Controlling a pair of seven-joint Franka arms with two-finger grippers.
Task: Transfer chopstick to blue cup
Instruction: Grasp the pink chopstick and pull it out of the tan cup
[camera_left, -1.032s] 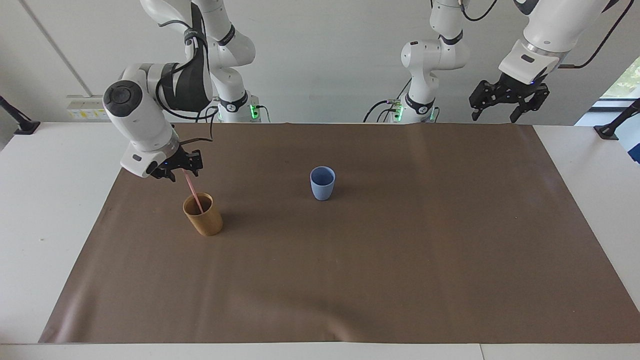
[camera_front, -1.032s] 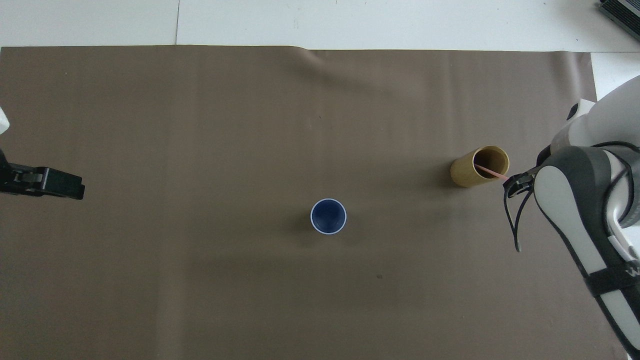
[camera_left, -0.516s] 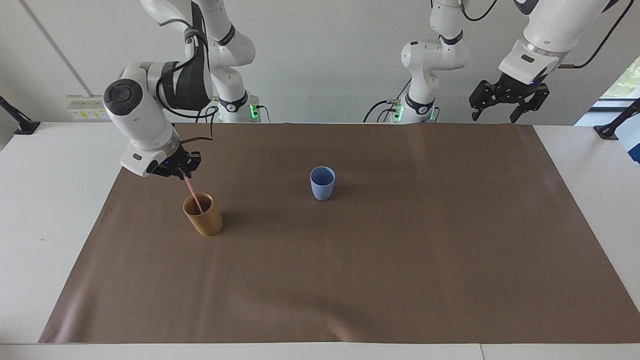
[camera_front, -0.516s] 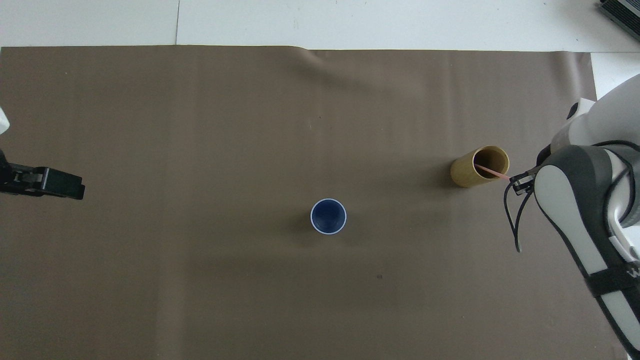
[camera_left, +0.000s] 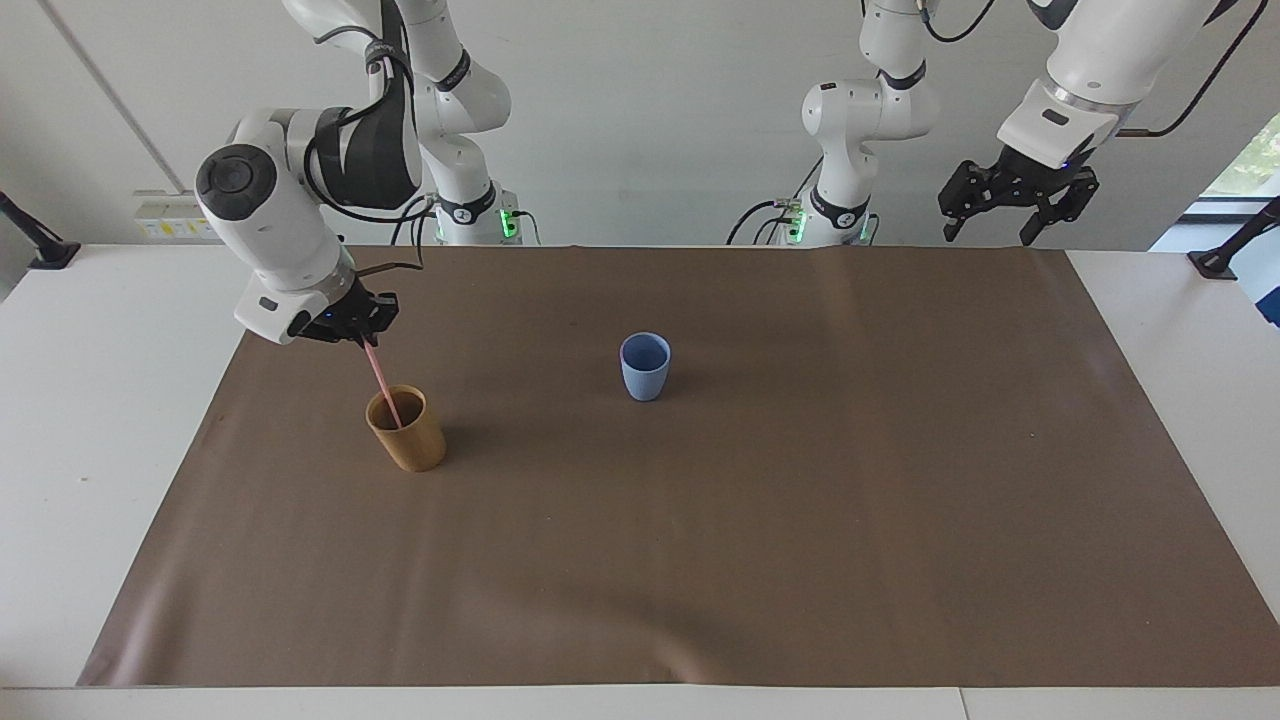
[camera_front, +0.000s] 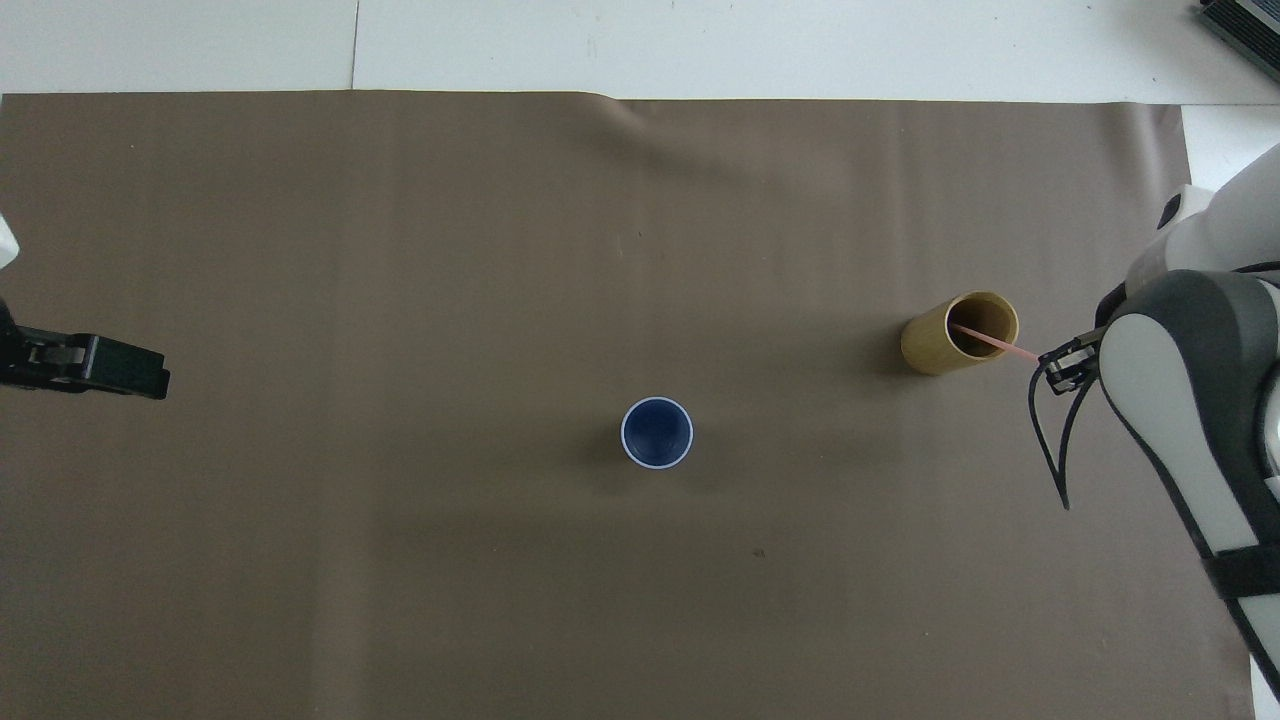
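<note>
A thin pale-pink chopstick (camera_left: 381, 383) (camera_front: 990, 343) leans out of a tan-brown cup (camera_left: 407, 432) (camera_front: 958, 333) at the right arm's end of the mat. My right gripper (camera_left: 362, 334) (camera_front: 1045, 356) is shut on the chopstick's upper end, above the tan cup's rim; the lower end is still inside that cup. The light-blue cup (camera_left: 645, 366) (camera_front: 656, 432) stands upright and empty near the middle of the mat. My left gripper (camera_left: 1008, 212) (camera_front: 150, 372) waits open, high over the left arm's end of the table.
A brown mat (camera_left: 700, 560) (camera_front: 400, 250) covers most of the white table (camera_left: 90, 400). Nothing else stands on it. The right arm's bulky white and black wrist (camera_front: 1190, 420) hangs over the mat's edge beside the tan cup.
The right gripper closed on the chopstick's top and has risen a little, drawing the stick partway up out of the tan cup. The left arm has not moved.
</note>
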